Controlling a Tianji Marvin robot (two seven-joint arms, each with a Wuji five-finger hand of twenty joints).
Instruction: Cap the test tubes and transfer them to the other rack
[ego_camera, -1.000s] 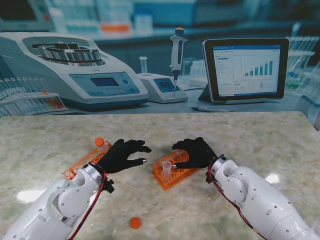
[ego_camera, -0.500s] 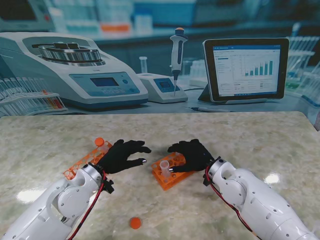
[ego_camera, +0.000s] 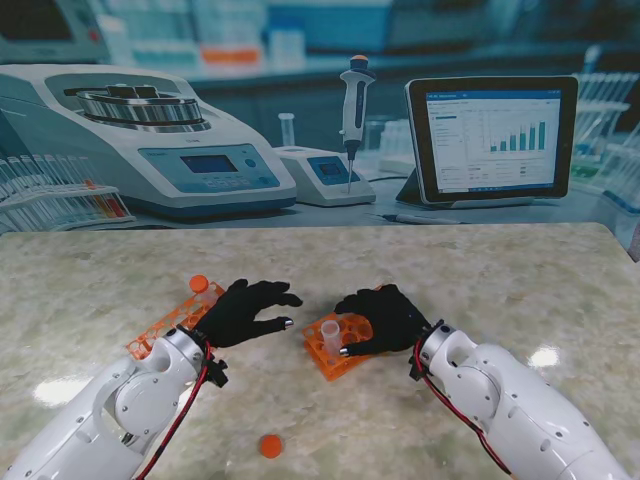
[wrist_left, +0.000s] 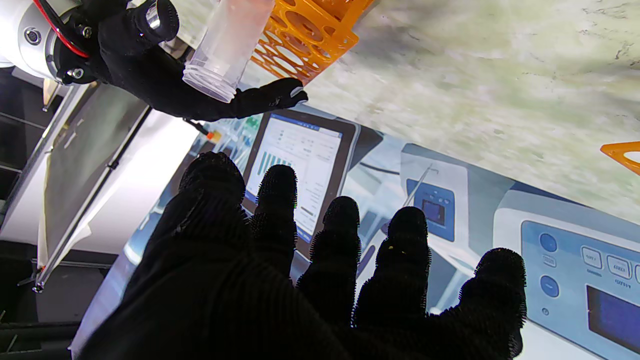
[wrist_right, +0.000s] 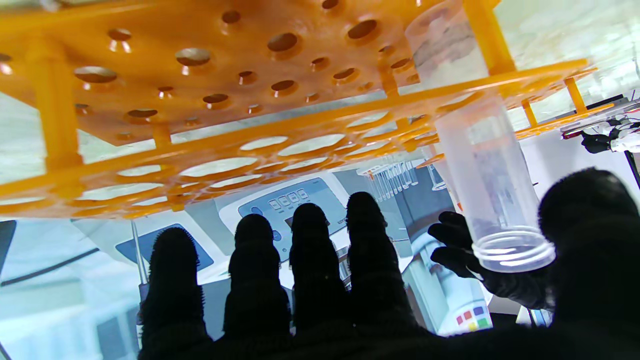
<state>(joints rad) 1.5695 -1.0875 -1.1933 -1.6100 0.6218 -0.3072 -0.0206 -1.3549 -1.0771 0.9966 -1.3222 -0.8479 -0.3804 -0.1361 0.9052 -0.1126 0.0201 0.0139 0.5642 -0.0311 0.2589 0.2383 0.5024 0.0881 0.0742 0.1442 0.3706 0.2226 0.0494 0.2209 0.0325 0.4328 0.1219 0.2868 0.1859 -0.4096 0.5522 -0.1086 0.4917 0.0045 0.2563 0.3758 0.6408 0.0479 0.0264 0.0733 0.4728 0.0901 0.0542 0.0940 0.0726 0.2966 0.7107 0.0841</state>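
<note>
Marble table (ego_camera: 480, 270) lies bare beyond rack (ego_camera: 322, 352) and right hand (ego_camera: 378, 318).

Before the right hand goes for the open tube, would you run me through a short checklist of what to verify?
1. Open test tube upright in the right rack: ok.
2. Tube uncapped, threaded mouth clear: ok, seen in the right wrist view.
3. Right hand empty, fingers apart over the rack: ok; thumb close beside the tube, contact cannot tell.
4. Left hand empty and apart from the tube: ok.
5. Loose orange cap within reach, on the table nearer to me: ok, but neither hand holds it.
6. Free hole in the left rack, beside its capped tube: ok.
</note>
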